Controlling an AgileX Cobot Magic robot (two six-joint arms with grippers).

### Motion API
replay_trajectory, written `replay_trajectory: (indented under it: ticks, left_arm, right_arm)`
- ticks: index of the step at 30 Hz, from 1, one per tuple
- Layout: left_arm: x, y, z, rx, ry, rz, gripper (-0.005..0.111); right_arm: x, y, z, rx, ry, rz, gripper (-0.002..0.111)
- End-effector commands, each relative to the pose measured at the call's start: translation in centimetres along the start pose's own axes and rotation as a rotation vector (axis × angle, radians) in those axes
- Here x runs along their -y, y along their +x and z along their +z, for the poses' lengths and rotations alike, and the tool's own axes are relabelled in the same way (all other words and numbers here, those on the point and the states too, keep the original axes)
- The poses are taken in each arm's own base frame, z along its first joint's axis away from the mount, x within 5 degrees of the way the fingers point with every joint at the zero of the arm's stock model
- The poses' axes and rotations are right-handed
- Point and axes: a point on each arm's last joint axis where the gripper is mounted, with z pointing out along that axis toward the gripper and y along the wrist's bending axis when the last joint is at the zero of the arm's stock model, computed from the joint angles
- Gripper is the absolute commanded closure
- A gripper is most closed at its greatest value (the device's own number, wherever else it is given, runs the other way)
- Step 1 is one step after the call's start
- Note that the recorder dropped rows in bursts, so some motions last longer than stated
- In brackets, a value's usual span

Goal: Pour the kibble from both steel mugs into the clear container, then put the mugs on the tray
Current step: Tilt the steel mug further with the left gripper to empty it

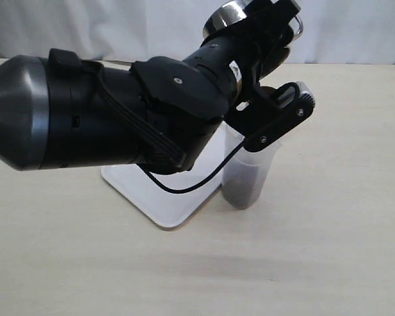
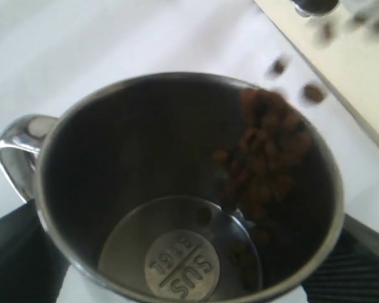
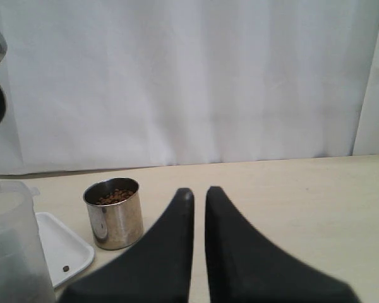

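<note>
Tipped mug [image 2: 145, 164] above container [image 1: 249, 178] rim (tray [image 1: 159, 201] beside)

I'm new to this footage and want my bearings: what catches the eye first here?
The left arm fills the exterior view, tipping a steel mug above the clear container, kibble spilling out. A second mug, full of kibble, stands on the table beside the tray.

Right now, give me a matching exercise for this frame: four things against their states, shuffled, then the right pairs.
1 held mug
2 standing mug
3 container
4 right gripper

A shut, empty
B tipped, kibble spilling out
C upright on the table, holding kibble
D kibble piled at its bottom

Pairs: 1-B, 2-C, 3-D, 4-A
</note>
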Motion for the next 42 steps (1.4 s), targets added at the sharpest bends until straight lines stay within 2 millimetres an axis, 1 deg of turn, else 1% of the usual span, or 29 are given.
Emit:
replay_trajectory:
  ticks: [1, 9, 17, 28, 31, 32, 35, 42]
  left_arm:
    - [-1.03, 0.01, -0.52, -0.011, -0.053, 0.037, 0.107]
    - [-1.18, -0.18, -0.66, -0.008, -0.062, 0.083, 0.107]
    - [-1.18, -0.18, -0.66, -0.013, -0.061, 0.225, 0.107]
    - [-1.22, -0.38, -0.67, 0.008, -0.069, 0.267, 0.107]
    - [-1.22, -0.39, -0.67, 0.006, -0.07, 0.328, 0.107]
    - [-1.23, -0.4, -0.67, 0.006, -0.07, 0.378, 0.107]
    - [-1.25, -0.52, -0.67, 0.017, -0.076, 0.408, 0.107]
    - [-1.27, -0.61, -0.68, 0.027, -0.08, 0.405, 0.107]
  right_arm:
    - [0.03, 0.11, -0.01, 0.0, 0.006, 0.003, 0.103]
    - [0.03, 0.11, -0.01, 0.0, 0.006, 0.003, 0.103]
    - [0.03, 0.11, -0.01, 0.0, 0.006, 0.003, 0.103]
    - [0.03, 0.11, -0.01, 0.0, 0.006, 0.003, 0.103]
    - [0.03, 0.11, -0.01, 0.0, 0.006, 0.003, 0.103]
    - [0.03, 0.11, -0.01, 0.0, 0.006, 0.003, 0.103]
    - [0.03, 0.11, -0.01, 0.0, 0.006, 0.003, 0.103]
    - [0.03, 0.11, -0.01, 0.0, 0.006, 0.003, 0.103]
